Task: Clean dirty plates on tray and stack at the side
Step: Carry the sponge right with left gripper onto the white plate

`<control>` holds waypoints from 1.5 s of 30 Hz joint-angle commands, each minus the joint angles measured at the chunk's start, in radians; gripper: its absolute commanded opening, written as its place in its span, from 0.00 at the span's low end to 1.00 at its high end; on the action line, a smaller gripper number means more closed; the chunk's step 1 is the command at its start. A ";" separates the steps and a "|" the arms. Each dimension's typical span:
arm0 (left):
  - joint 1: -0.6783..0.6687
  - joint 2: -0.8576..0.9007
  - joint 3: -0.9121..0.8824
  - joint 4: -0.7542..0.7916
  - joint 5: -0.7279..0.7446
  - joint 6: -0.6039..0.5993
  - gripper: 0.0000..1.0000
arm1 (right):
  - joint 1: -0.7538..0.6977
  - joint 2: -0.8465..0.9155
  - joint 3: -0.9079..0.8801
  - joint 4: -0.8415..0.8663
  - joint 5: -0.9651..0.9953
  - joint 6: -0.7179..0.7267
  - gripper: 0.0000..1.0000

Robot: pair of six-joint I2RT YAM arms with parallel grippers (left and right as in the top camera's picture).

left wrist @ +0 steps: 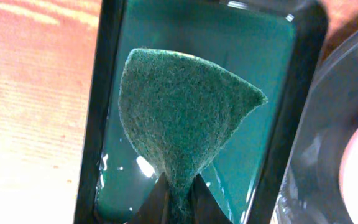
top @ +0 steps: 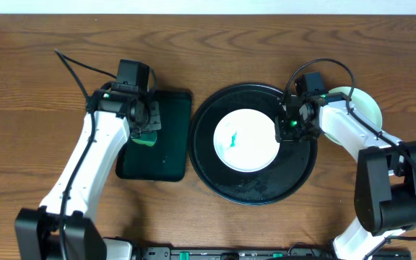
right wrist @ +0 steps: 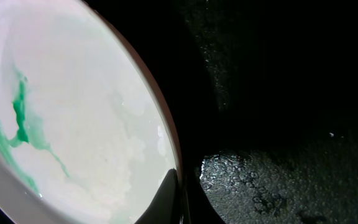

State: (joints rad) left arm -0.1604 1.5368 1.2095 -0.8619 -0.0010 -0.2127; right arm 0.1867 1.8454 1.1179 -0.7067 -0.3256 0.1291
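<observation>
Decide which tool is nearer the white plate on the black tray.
Right. The right tool grips the white plate by its rim on the black tray; the left tool is apart from it, over the dark green tray, holding a green scouring pad.

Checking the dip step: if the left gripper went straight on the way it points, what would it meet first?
The green scouring pad clamped in the left gripper leads the way. It would land on the wet-looking floor of the rectangular green tray directly ahead. The gap between them is unclear.
</observation>
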 commanded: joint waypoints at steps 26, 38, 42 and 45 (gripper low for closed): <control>-0.363 0.193 0.300 -0.071 -0.007 -0.285 0.07 | 0.070 -0.001 -0.006 0.030 0.008 0.243 0.01; -0.442 0.327 0.299 -0.034 -0.006 -0.351 0.07 | 0.071 -0.001 -0.007 0.037 0.053 0.229 0.01; -0.441 0.366 0.299 -0.005 0.024 -0.367 0.07 | 0.071 -0.001 -0.008 0.038 0.053 0.229 0.01; -0.441 0.397 0.299 0.019 0.041 -0.369 0.07 | 0.071 -0.001 -0.008 0.038 0.053 0.229 0.01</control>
State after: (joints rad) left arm -0.6006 1.9133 1.4883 -0.8528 0.0193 -0.5579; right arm 0.2481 1.8454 1.1168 -0.6712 -0.2901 0.3561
